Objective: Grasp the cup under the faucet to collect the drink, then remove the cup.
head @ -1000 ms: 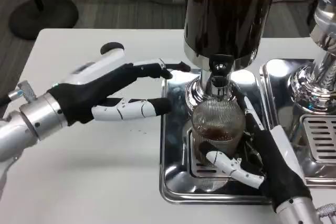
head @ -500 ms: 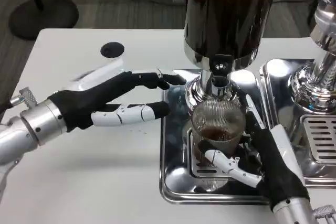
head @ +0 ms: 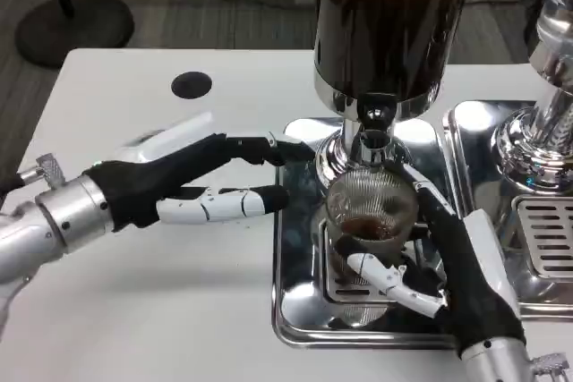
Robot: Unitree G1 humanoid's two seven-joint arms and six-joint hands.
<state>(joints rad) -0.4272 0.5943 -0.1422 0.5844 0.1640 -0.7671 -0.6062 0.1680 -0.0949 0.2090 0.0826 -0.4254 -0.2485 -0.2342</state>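
The right hand (head: 452,266) is closing around the cup (head: 372,221) from the right, one finger across its front. The cup is clear ribbed glass with a little dark drink at the bottom, standing on the steel drip tray (head: 300,310) directly beneath the faucet (head: 374,123). The left hand (head: 183,181) hovers left of the tray, fingers extended, holding nothing.

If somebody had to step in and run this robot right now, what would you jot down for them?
Right hand: closing around the clear cup on the metal tray under the faucet.
Left hand: open, holding nothing, fingers stretched toward the dispenser at the tray's left edge.
Done: right hand around the cup, cup in place; a little dark drink sits in its bottom.
Left: finish the grasp and the filling, then take the cup out from under the faucet.
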